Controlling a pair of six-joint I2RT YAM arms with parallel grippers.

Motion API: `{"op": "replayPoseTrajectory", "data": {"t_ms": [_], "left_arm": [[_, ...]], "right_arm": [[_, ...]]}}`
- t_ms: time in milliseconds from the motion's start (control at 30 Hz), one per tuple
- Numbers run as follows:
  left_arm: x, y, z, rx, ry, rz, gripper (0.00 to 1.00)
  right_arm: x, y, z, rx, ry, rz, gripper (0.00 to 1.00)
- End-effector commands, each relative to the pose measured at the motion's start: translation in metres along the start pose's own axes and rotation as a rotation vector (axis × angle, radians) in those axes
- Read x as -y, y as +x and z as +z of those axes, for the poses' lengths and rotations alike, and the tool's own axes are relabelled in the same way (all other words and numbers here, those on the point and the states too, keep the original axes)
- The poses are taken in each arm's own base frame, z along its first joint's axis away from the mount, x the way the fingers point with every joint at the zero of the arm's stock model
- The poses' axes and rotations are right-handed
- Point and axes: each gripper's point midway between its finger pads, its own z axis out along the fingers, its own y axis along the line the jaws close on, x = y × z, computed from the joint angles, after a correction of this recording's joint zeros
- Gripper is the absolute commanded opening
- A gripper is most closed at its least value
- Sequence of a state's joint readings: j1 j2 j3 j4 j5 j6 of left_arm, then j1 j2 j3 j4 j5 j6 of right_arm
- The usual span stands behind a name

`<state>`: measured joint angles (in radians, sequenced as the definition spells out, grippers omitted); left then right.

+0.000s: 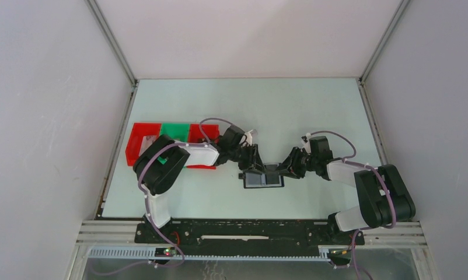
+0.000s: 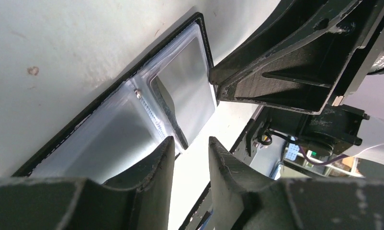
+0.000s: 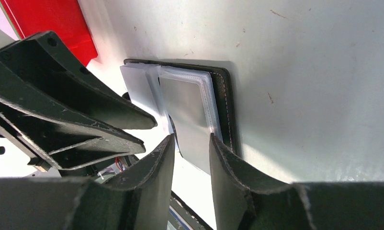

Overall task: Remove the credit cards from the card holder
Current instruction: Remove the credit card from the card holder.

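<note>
**Both grippers crowd the open card holder**

A red and green row of plastic trays [image 1: 161,139] sits at the left of the pale desk [image 1: 290,111], just behind the left arm's forearm and well apart from the work. Each gripper shows in the other's view of the holder.

The flat black two-panel card holder [image 1: 264,182] lies opened out at mid-desk, between the two arms. The left gripper [image 1: 250,165] is over its left end and the right gripper [image 1: 286,167] over its right end.

Both grippers are part-way open with nothing clamped between the fingers. Whether any fingertip touches the sleeves cannot be told.

In the right wrist view the right gripper [image 3: 192,153] frames a thin, matt grey credit card [image 3: 186,112]. The card is tucked in glossy clear plastic sleeves [image 3: 210,98] inside the holder's stitched black border. In the left wrist view the left gripper [image 2: 191,153] hangs over the sleeves' edge.
</note>
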<state>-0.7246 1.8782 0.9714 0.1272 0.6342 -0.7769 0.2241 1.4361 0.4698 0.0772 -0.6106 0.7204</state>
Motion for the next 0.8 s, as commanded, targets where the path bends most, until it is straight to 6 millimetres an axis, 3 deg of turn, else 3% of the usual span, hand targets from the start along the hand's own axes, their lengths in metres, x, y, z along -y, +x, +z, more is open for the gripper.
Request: {"op": "replayPoseTrajectory", "data": {"t_ms": [0,133,367,500,767], "left_arm": [[0.012,0.004,0.000,0.020,0.064,-0.032,0.37],[0.014,0.006,0.005,0.012,0.070,-0.043,0.38],[-0.021,0.004,0.005,0.076,-0.095,-0.082,0.37],[-0.030,0.002,-0.003,0.129,-0.143,-0.077,0.37],[-0.046,0.014,0.006,0.077,-0.163,-0.092,0.36]], "right_arm": [[0.000,0.005,-0.001,-0.016,-0.006,-0.031,0.41],[-0.001,0.005,-0.001,-0.013,-0.007,-0.033,0.41],[-0.002,0.005,0.000,-0.018,-0.016,-0.034,0.41],[-0.002,0.008,0.002,-0.031,-0.028,-0.022,0.41],[0.000,0.010,0.005,-0.039,-0.036,-0.008,0.41]]}}
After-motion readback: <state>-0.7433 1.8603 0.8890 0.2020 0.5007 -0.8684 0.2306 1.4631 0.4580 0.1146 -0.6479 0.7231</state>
